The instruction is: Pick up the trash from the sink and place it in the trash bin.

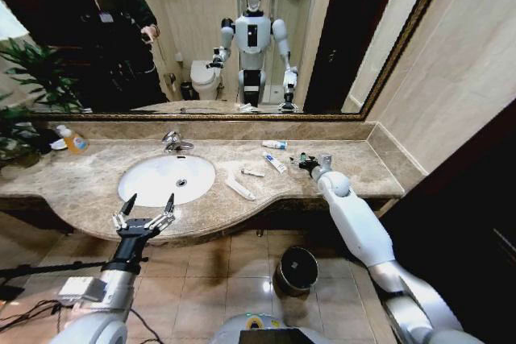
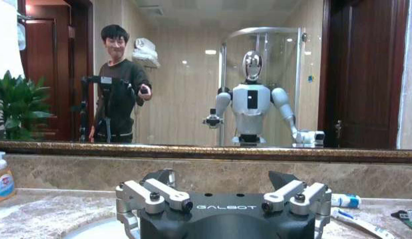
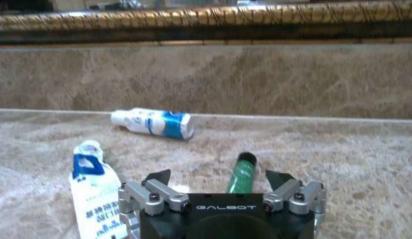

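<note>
Two grippers spread open: the right gripper (image 3: 218, 180) straddles a green stick (image 3: 243, 174) on the counter (image 1: 355, 168) near two tubes (image 3: 153, 122); the left gripper (image 1: 147, 209) hovers before the sink (image 1: 141, 181).

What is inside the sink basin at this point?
The sink holds just its round drain. The trash pieces lie on the counter to its right. The left gripper covers no part of the bowl.

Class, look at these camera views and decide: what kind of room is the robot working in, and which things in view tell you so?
Most likely a bathroom. A white oval sink with a chrome faucet sits in a brown marble counter under a wide mirror, whose reflection shows a toilet.
</note>
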